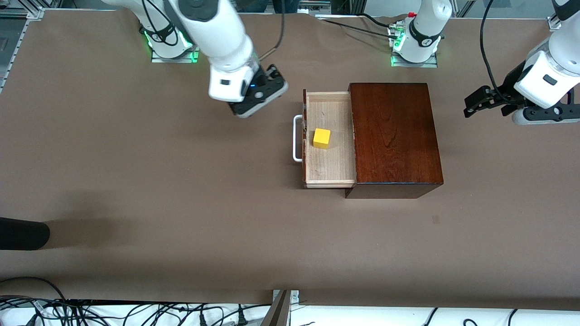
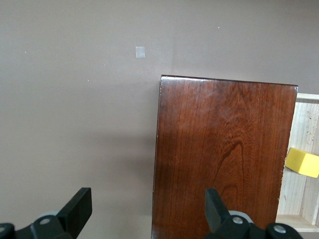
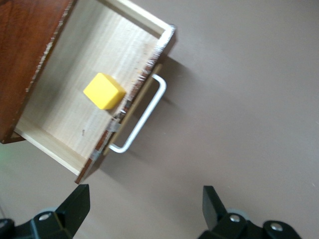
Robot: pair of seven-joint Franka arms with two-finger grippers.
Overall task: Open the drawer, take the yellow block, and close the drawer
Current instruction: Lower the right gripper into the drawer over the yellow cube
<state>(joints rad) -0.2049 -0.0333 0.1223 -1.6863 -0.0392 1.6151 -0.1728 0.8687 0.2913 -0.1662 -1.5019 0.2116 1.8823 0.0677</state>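
Note:
The drawer [image 1: 328, 170] stands pulled out of the dark wooden box [image 1: 394, 136], its white loop handle [image 1: 297, 138] toward the right arm's end of the table. A small yellow block [image 1: 321, 138] lies in the pale tray close to the drawer's front. My right gripper [image 1: 260, 97] hangs open and empty over the bare table beside the handle; its wrist view shows the yellow block [image 3: 103, 91], the handle [image 3: 144, 112] and its own open gripper [image 3: 144, 209]. My left gripper [image 1: 471, 106] waits open over the table at the box's other end, and its wrist view shows the box [image 2: 219, 149] with the gripper [image 2: 148, 209] over its edge.
A black rounded object [image 1: 22, 233] juts in at the table's edge near the front camera, at the right arm's end. A small tape mark [image 1: 436, 219] lies on the brown cover nearer the camera than the box. Cables run along the camera-side edge.

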